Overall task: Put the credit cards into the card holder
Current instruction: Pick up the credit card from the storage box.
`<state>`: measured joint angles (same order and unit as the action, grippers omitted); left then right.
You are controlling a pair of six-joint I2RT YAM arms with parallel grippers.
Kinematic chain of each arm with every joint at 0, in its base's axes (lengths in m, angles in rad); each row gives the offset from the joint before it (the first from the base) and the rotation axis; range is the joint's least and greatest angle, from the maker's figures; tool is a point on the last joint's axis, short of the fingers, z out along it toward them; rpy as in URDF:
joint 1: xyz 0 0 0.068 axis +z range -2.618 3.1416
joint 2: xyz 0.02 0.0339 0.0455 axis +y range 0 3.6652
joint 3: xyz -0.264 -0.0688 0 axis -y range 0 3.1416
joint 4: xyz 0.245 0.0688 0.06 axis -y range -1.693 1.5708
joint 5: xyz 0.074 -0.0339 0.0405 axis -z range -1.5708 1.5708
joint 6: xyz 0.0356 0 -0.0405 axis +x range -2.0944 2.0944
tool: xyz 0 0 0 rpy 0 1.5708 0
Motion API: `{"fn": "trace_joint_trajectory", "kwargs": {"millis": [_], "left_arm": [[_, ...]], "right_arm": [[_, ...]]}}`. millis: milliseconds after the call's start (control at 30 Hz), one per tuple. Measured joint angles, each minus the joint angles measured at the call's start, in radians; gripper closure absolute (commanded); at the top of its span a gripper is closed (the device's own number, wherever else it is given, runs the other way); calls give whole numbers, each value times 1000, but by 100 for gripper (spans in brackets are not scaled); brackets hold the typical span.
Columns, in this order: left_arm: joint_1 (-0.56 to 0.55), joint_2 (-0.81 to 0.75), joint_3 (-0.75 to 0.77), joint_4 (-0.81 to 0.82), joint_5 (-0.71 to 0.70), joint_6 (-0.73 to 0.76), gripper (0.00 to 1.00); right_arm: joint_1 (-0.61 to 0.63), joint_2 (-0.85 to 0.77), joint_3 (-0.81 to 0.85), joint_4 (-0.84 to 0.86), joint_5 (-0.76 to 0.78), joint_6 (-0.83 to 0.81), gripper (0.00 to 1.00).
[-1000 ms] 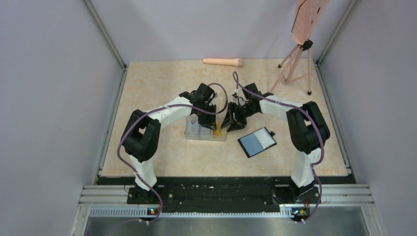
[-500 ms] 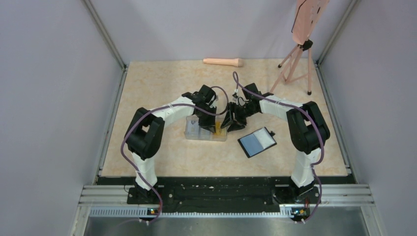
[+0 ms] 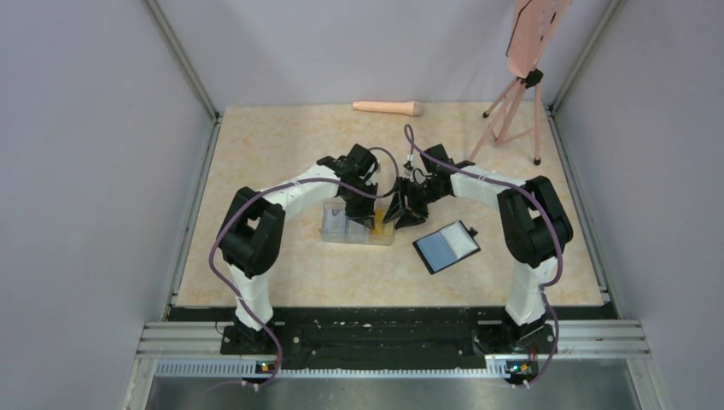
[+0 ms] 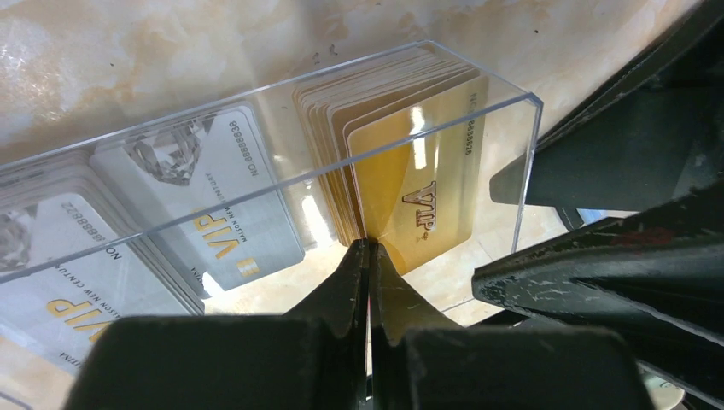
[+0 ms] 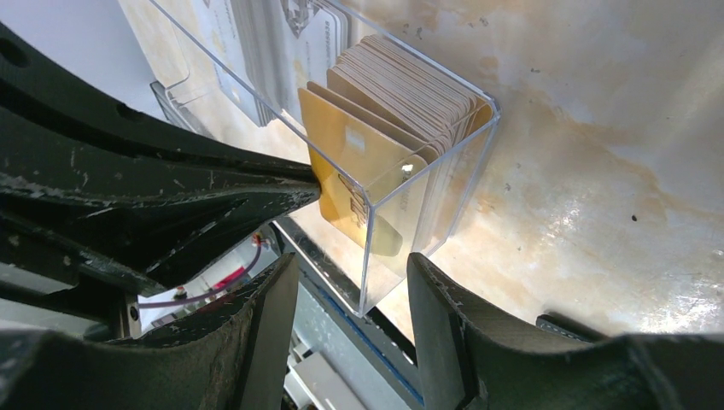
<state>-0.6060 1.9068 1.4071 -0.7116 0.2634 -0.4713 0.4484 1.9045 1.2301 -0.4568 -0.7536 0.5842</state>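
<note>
Nothing has reached the wallet yet, as far as I can see; this looks like the very start of the job, with the first card only just being taken.

Near the middle of the worktop [image 3: 282, 145] lies a clear box [image 4: 256, 184], and all the cards I can see are inside it. The grey-white cards [image 4: 205, 205] fill its 9 o'clock end in slanting stacks. A thick pack of gold ones stands on edge at its 3 o'clock end.

The left fingers [image 4: 367, 265] reach into the box from about 11 o'clock. They are pressed together on the lower edge of the front gold card [image 4: 427, 188], which tips forward off its pack. It has not been lifted out.

The right fingers [image 5: 271, 299] stand apart, one either side of the box's 3 o'clock corner and holding nothing. I would guess they are there to steady the box, though I cannot tell whether they touch it.

At about 4 o'clock from the box, well clear of it, the card holder [image 3: 446, 247] lies open and flat, blue-grey inside up, with no card showing in it.

So what remains is nearly everything: drawing this card out, carrying it across and slotting it in, then the rest.
</note>
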Motion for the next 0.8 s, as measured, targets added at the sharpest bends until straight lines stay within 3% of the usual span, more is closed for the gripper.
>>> {"fn": "trace_joint_trajectory", "kwargs": {"millis": [233,500,800], "left_arm": [[-11,0,35,-42,-16,11,100],[-14,0,50,-50,-14,19,81],[-23,42,112,-85,4,46,81]], "right_arm": [[0,0,0,0,0,0,50],[0,0,0,0,0,0,50],[0,0,0,0,0,0,50]]}}
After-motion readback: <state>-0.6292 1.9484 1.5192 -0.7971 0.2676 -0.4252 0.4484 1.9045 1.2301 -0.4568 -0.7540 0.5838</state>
